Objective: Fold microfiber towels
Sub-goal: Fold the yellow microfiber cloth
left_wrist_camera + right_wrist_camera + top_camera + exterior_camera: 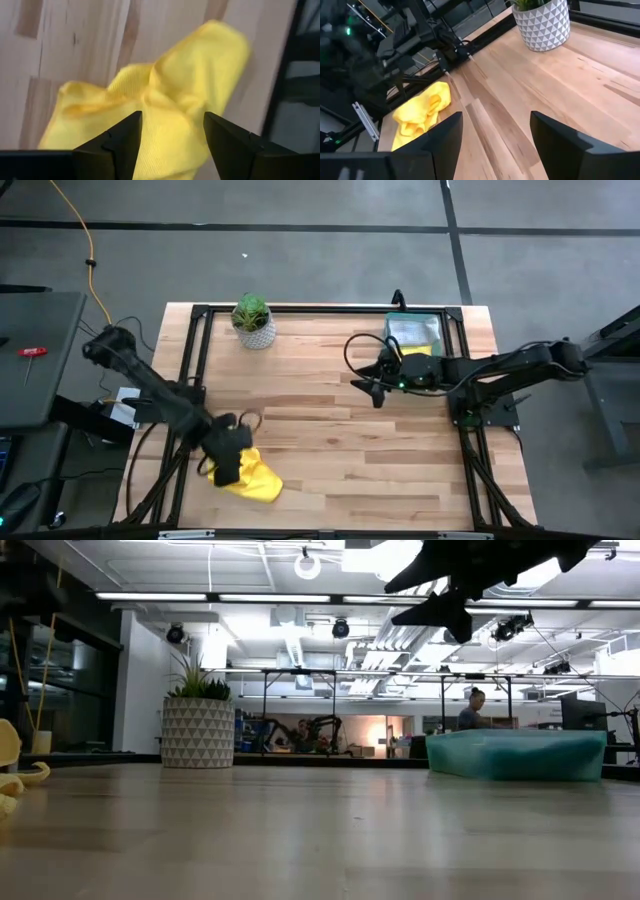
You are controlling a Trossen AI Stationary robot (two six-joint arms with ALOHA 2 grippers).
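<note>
Crumpled yellow microfiber towel (258,478): lying on wooden desk (330,450) beneath left tool (170,145), fingers standing apart; right tool (495,145) hovering mid-desk, fingers apart.

A potted plant (253,322) is standing at the table's (340,450) far edge, a translucent green tray (416,330) is sitting at the far right corner, and a person (470,710) is sitting beyond.

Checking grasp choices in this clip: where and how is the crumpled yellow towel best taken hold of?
Probably from above, at the raised ridge of the yellow towel. It lies bunched near the table's front-left corner, under the open left gripper; its flat edges hug the wood.
</note>
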